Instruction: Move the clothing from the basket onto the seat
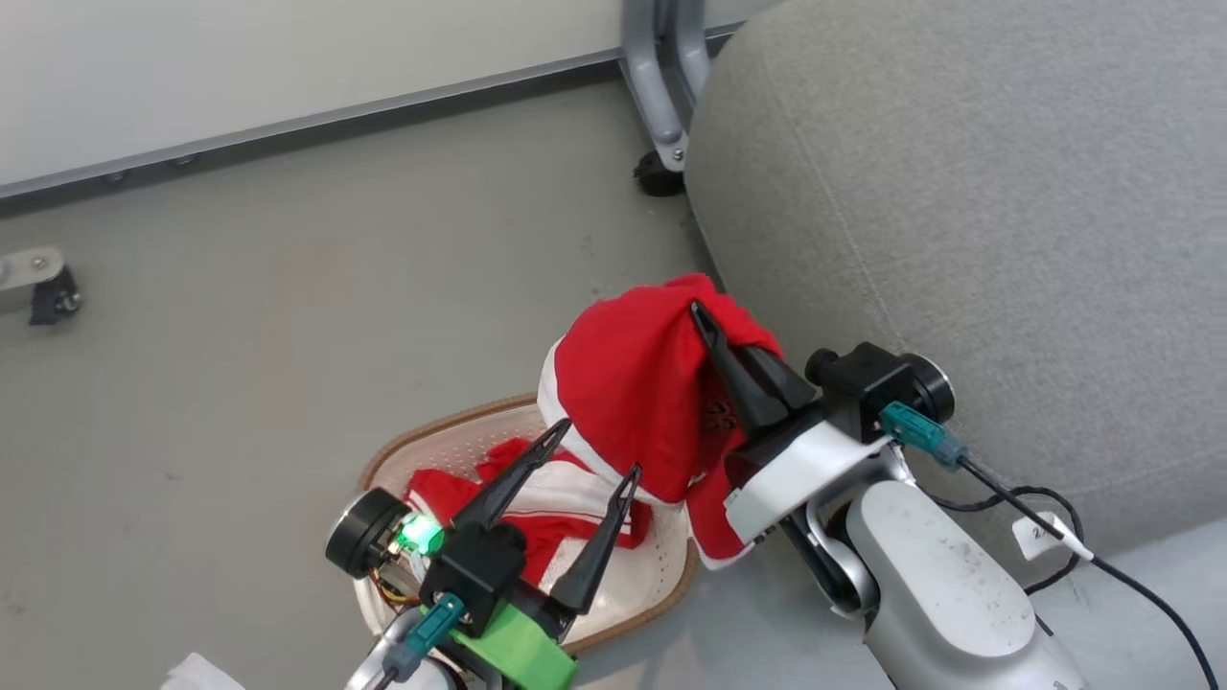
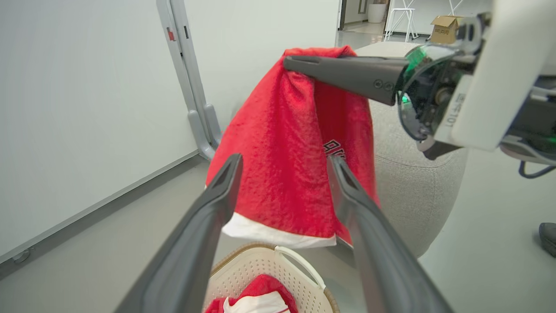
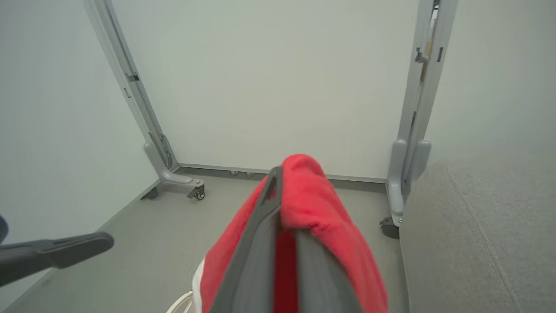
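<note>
The right gripper [image 1: 711, 331], pinching a red jersey [image 1: 623, 393], holds it above the basket [image 1: 431, 433] beside the grey seat [image 1: 959, 192]; the left gripper [image 1: 597, 448] hangs spread over red-and-white clothing [image 1: 566, 500] inside it.

- smooth grey floor [image 1: 288, 287], a few scuff marks
- flat white partition panel [image 1: 240, 57] along the floor's far edge, dark strip at its base
- upright grey metal panel leg [image 1: 661, 86], with a black castor wheel [image 1: 659, 177] under it on the floor
- second metal bracket with black castor [image 1: 43, 283], well apart to the left
- brown cardboard box [image 2: 444, 27], far back
- white thin-legged stool frame [image 2: 402, 17] near the box
- white scrap [image 1: 196, 674] at the bottom edge, can't tell what it is
</note>
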Controlling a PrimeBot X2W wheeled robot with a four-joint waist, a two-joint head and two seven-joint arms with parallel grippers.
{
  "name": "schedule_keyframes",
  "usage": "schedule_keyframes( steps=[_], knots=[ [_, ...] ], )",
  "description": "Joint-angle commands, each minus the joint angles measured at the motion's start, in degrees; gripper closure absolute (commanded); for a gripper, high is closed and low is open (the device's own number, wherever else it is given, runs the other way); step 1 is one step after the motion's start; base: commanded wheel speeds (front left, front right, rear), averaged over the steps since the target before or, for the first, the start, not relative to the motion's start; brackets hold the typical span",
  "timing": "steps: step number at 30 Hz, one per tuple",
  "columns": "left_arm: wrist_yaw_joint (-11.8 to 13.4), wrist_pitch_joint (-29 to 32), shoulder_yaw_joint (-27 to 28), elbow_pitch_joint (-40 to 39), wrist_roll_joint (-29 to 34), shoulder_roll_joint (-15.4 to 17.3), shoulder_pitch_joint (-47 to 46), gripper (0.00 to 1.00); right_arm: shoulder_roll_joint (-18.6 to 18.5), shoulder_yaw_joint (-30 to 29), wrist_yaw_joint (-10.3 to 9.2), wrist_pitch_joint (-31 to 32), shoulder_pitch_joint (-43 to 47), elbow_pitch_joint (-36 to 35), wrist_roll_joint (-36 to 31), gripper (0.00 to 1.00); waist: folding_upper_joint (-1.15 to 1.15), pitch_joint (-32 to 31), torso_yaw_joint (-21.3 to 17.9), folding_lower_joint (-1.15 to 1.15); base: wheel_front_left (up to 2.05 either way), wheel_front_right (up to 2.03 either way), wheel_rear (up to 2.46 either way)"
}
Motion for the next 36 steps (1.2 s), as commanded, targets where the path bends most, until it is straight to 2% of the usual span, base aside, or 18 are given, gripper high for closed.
schedule_keyframes(
  steps=[1, 6, 14, 20, 26, 30, 36],
  knots=[
    [0.0, 0.2, -0.1, -0.5, 0.1, 0.7, -1.3, 0.0, 0.0, -0.7, 0.0, -0.2, -0.3, -0.5, 0.1, 1.0, 0.0, 2.9, -6.1, 0.0, 0.0, 0.0, 0.0],
    [-0.1, 1.3, -0.5, -1.6, 0.4, 1.2, -2.8, 0.0, 0.0, -3.7, 0.0, -0.2, -0.7, -1.5, 0.2, 1.0, 0.0, 5.7, -10.4, 0.0, 0.0, 0.0, 0.0],
    [-0.3, 3.2, -0.9, -4.4, 2.2, 2.2, -7.5, 0.0, -0.1, -12.5, 0.0, -0.2, -5.0, -4.5, -2.7, 1.0, 0.0, 13.3, -12.2, 0.0, 0.0, 0.0, 0.0],
    [-0.7, 4.5, -1.7, -7.4, 3.9, 3.2, -13.1, 0.0, -2.8, -23.1, 0.0, -0.2, -13.1, -7.1, -4.0, 1.0, 0.0, 21.7, -10.1, 0.0, 0.0, 0.0, 0.0],
    [-1.1, 4.8, -2.3, -9.4, 5.8, 4.4, -19.2, 0.0, -8.0, -34.7, 0.0, -0.2, -22.8, -7.6, -5.0, 1.0, 0.0, 30.7, -6.2, 0.0, 0.0, 0.0, 0.0],
    [-1.2, 3.9, -2.7, -9.7, 6.2, 4.1, -21.9, 0.0, -11.6, -39.8, 0.0, -0.2, -27.1, -5.2, -5.3, 1.0, 0.0, 34.7, -3.7, 0.0, 0.0, 0.0, 0.0],
    [-1.3, 1.8, -3.8, -8.2, 6.2, 3.2, -24.1, 0.0, -15.5, -44.0, -0.01, -0.2, -30.1, 4.2, -4.0, 1.0, 0.0, 37.4, -1.1, 0.0, 0.0, 0.0, 0.0]
  ],
)
